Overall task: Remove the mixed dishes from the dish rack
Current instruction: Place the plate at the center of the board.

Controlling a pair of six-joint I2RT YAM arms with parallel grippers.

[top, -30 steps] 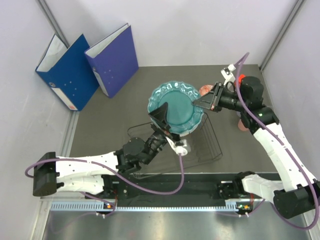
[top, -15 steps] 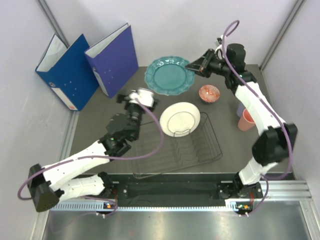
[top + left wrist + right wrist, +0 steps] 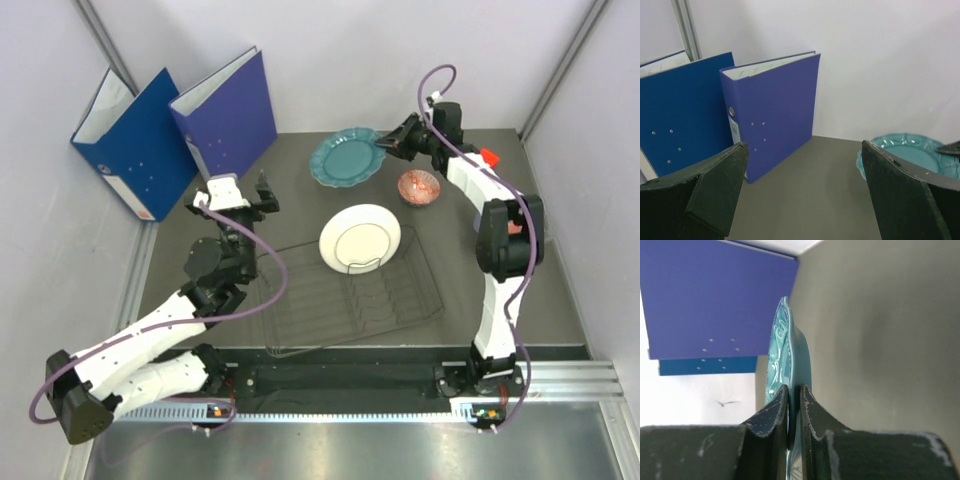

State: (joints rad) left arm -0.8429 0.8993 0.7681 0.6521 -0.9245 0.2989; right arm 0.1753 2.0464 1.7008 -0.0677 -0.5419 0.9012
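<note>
We find the right claw clamped on the rim of the teal plate, which juts ahead of its fingers. The left claw gapes wide, facing the binders. The white plate stands in the rack, nearer to us than it and to its right.

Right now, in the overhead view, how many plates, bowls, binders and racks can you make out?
Plates: 2, the teal plate and the white plate
Bowls: 1, the red-patterned bowl
Binders: 2, the blue binder and the purple binder
Racks: 1, the dish rack
Total: 6
</note>
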